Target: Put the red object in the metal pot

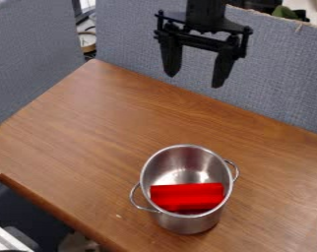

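Observation:
The red object lies on its side inside the metal pot, which stands on the wooden table near the front right. High above the table's far side hangs my gripper, open, its two dark fingers pointing down with nothing between them. It is well apart from the pot, up and behind it.
The wooden table has its front edge close to the pot. Grey partition panels stand behind and to the left of the table. Cluttered shelving shows past them at the top left.

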Robot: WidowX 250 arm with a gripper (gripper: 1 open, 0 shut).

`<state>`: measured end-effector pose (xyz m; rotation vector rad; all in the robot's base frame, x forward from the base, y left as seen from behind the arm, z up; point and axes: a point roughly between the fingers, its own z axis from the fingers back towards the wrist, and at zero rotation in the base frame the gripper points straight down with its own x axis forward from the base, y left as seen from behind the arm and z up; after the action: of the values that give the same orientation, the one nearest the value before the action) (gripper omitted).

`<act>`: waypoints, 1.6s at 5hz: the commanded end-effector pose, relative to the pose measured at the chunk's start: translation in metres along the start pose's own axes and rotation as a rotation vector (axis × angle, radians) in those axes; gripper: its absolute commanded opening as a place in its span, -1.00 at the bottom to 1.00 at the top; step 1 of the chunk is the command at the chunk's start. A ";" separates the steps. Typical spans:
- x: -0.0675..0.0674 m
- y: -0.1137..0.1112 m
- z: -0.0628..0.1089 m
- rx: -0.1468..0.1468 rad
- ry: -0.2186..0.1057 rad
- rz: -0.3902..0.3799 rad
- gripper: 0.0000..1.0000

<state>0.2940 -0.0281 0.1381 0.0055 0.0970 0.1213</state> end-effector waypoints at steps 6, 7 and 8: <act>-0.007 0.033 -0.006 0.031 -0.090 -0.300 1.00; -0.011 0.011 0.004 -0.003 -0.111 -0.126 1.00; -0.008 0.002 0.003 0.000 -0.125 -0.014 1.00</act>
<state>0.2792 -0.0254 0.1255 0.0190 0.0359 0.1080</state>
